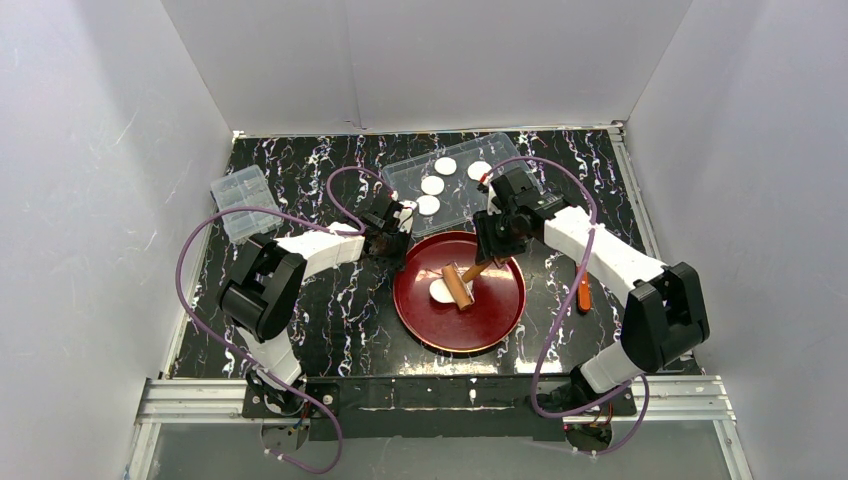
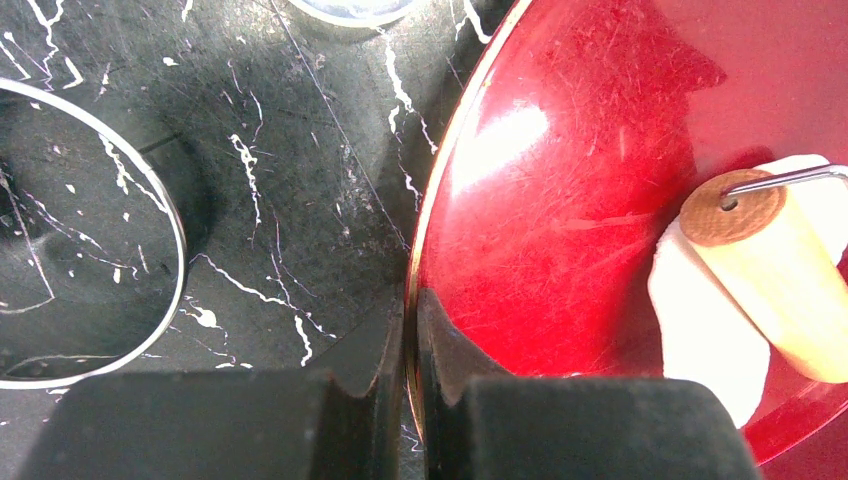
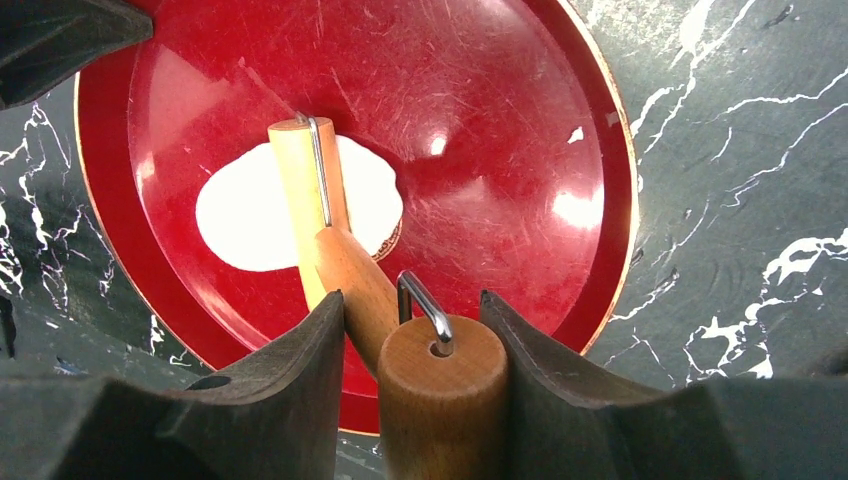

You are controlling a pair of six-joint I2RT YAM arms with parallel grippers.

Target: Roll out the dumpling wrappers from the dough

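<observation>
**STATUS: END EFFECTORS, ROLLER, DOUGH**

**1. Right end effector.** My right end effector [image 3: 412, 300] has its jaws partly apart, one on each side of the near end of the wooden roller [image 3: 352, 285]. The handle lies against one finger and the near barrel sits close to the other. I cannot tell whether the jaws are clamping it. The roller slopes down from my fingers, and its far barrel [image 3: 298, 190] rests on the dough.

**2. Left end effector.** My left end effector [image 2: 410, 303] is nearly closed, with a narrow gap between its fingers. The tips sit at the rim of the red plate [image 2: 560, 200], at about 10 o'clock on the plate in the top view. I cannot tell whether the rim is pinched between them. A metal ring [image 2: 178, 240] lies on the desk [image 1: 340, 320] just beside this end effector.

**3. Dough.** The dough [image 3: 240, 215] is a thin white sheet with an uneven edge. It lies flat on the plate, just toward 9 o'clock of the plate's centre, under the roller's far barrel.

**4. Dumpling wrappers.** Four round white dumpling wrappers [image 1: 432, 185] lie apart from one another in a clear tray [image 1: 400, 180] at 12 o'clock from the plate.

**5. Surroundings.** A clear box [image 1: 243, 200] stands at 10 o'clock, well apart from the plate. An orange object [image 1: 584, 295] lies on the desk at 3 o'clock, near the plate's rim.
</observation>
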